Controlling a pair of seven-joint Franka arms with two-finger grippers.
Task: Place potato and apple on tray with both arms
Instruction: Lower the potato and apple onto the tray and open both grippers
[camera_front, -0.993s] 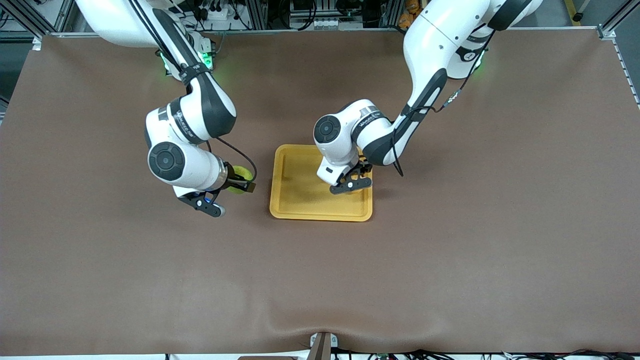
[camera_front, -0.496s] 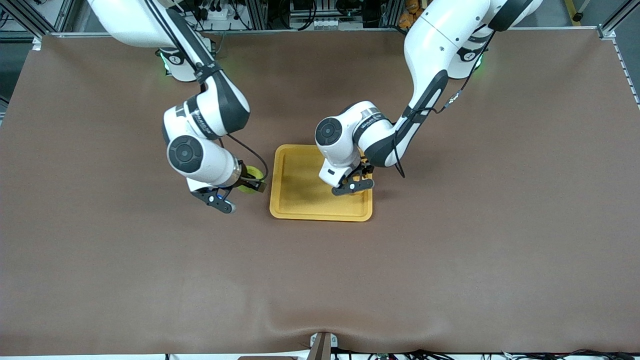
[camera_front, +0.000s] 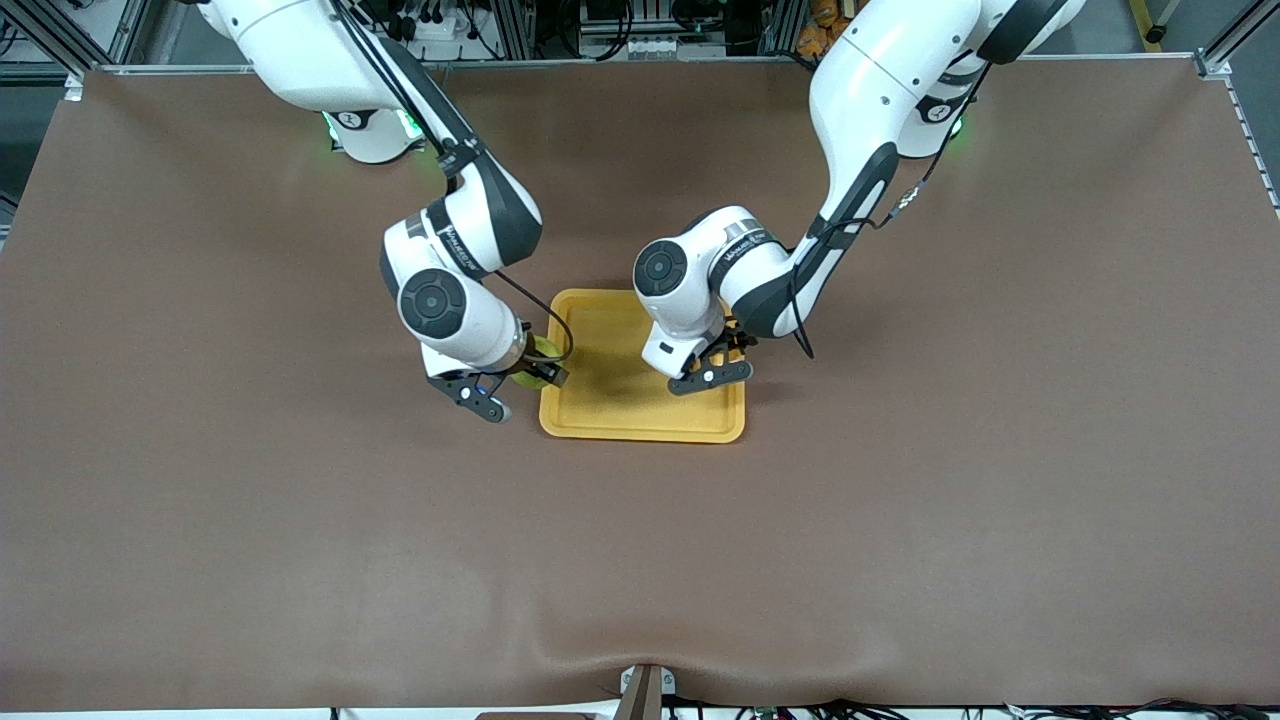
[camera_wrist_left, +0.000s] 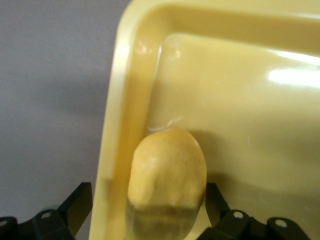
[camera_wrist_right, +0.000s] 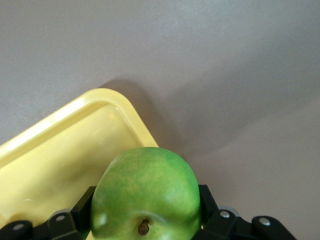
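The yellow-orange tray (camera_front: 640, 432) lies mid-table. My left gripper (camera_front: 712, 368) is low over the part of the tray toward the left arm's end. In the left wrist view the potato (camera_wrist_left: 167, 180) lies on the tray (camera_wrist_left: 112, 125) floor against the rim. It sits between my left gripper's (camera_wrist_left: 147, 202) open fingers, and one finger stands clear of it. The gripper hides the potato in the front view. My right gripper (camera_front: 525, 380) is shut on the green apple (camera_front: 537, 360) over the tray's rim toward the right arm's end. The apple (camera_wrist_right: 145, 195) fills my right gripper (camera_wrist_right: 145, 202) above the tray corner (camera_wrist_right: 60, 150).
The brown table mat (camera_front: 900, 520) surrounds the tray on all sides. The two arms stand close together over the tray, one at each end of it.
My right arm has carried the apple from over the mat to the tray's rim. My left gripper has stayed over the tray, shifting only slightly.
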